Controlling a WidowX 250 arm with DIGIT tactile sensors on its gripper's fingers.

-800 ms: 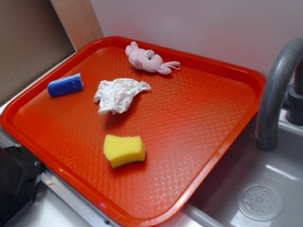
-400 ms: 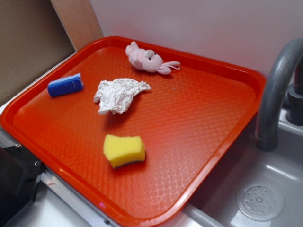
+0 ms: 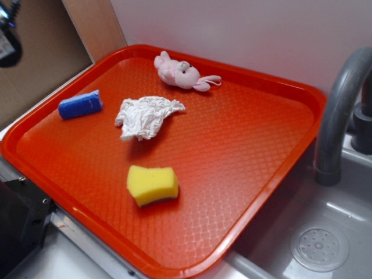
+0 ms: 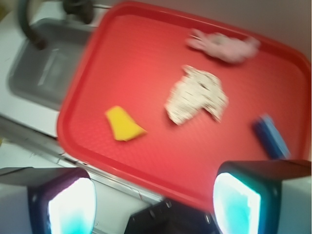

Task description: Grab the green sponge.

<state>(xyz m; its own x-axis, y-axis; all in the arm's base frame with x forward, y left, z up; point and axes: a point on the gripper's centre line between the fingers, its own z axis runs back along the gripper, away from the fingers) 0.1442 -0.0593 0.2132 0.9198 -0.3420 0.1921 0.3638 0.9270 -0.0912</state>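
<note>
A dark part of the robot has just entered the upper left of the exterior frame, absent moments ago: the approach appears to be only starting. In the wrist view the hand (image 4: 153, 202) hangs high above the near rim of the red plastic tray (image 3: 264, 192), fingers (image 4: 70, 204) wide apart, holding and touching nothing. The yellow foam sponge with its dark green underside (image 3: 152, 185) lies untouched at the tray's lower centre, near the crumpled white cloth (image 3: 145, 116).

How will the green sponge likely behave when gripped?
The green sponge looks like soft foam, so it probably compresses and weighs little. Lying flat on the tray, it shouldn't roll. Its pinched sides likely suit the open gripper.
</note>
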